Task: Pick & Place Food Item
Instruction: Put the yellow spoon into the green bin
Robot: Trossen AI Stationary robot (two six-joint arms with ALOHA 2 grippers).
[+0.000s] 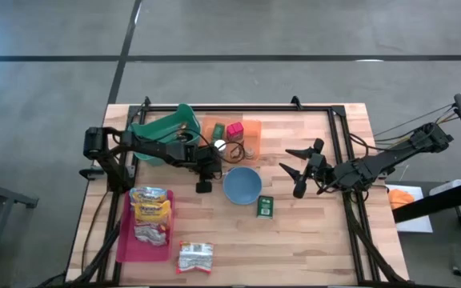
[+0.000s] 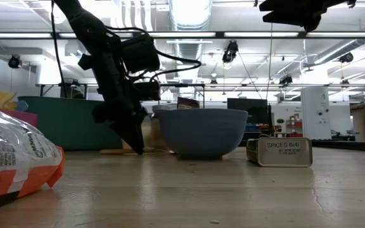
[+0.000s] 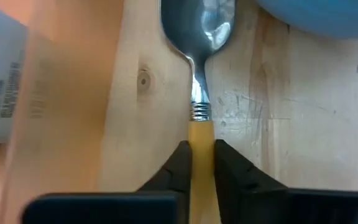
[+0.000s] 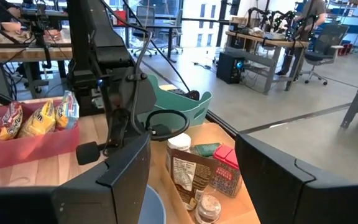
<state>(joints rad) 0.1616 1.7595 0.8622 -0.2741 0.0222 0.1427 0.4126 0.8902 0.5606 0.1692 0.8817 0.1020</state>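
Spoon (image 3: 201,74): on the table beside the blue bowl (image 1: 242,186); stiff, light, slippery metal bowl (best held on the handle).
Left tool (image 3: 201,163): clenched on the spoon's yellow handle.
Right tool (image 1: 298,170): spread, raised, empty.

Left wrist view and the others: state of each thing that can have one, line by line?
Yellow-handled metal spoon: flat on the wood, handle between the fingers.
Left gripper: shut on the spoon handle.
Right gripper: open, holding nothing, above the table.
Blue bowl: upright, contents not visible.
Green spice tin: closed, lying on its side.
Pink tray: holds snack bags.
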